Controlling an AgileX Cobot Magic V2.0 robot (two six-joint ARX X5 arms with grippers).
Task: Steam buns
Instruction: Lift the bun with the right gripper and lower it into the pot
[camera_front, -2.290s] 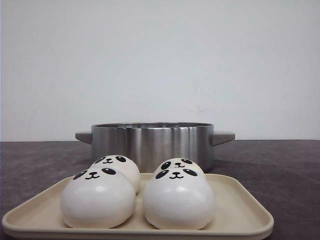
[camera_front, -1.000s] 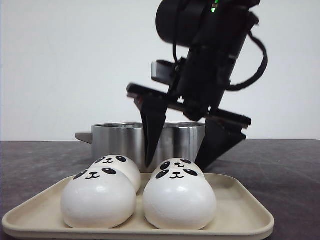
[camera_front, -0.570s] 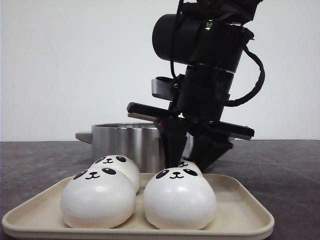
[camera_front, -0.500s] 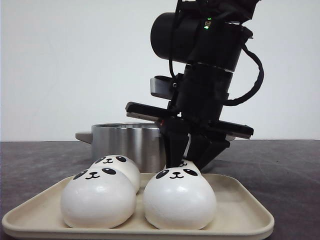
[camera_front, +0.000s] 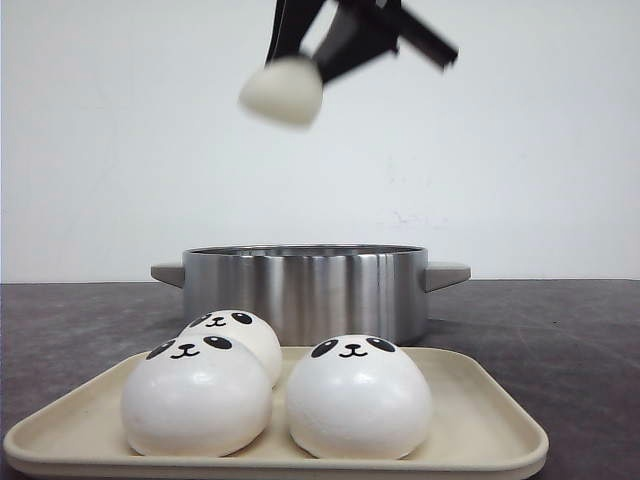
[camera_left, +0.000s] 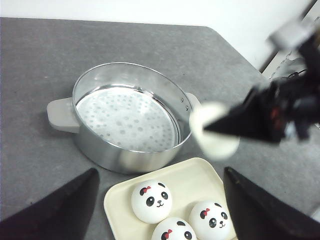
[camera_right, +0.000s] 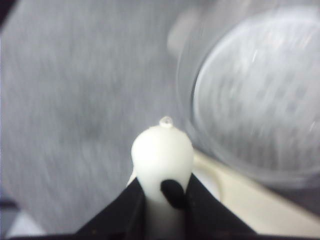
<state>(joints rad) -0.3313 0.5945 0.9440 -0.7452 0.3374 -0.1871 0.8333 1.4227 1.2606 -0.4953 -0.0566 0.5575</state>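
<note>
One bun (camera_front: 282, 91) is airborne, clamped in the right end effector (camera_front: 318, 62) high above the steamer pot (camera_front: 305, 288). The right wrist view shows the fingers (camera_right: 200, 207) squeezing it hard enough to pinch its sides in. It is not in the pot yet: in the left wrist view the perforated steaming plate (camera_left: 126, 120) sits bare, so I'd say the task is barely under way. Three buns wait on the beige tray (camera_front: 478, 425) on the counter (camera_front: 570, 330), two in front and one (camera_front: 235, 336) behind on the left. The left end effector (camera_left: 159, 200) hangs well above, jaws spread wide, holding nothing.

Half a second ago the right end effector was down at the tray, closing around the rear right bun. Now that spot behind the front right bun (camera_front: 358, 397) is vacant, and the arm has shot upward, nearly out of the front view. The pot and tray have not budged.
</note>
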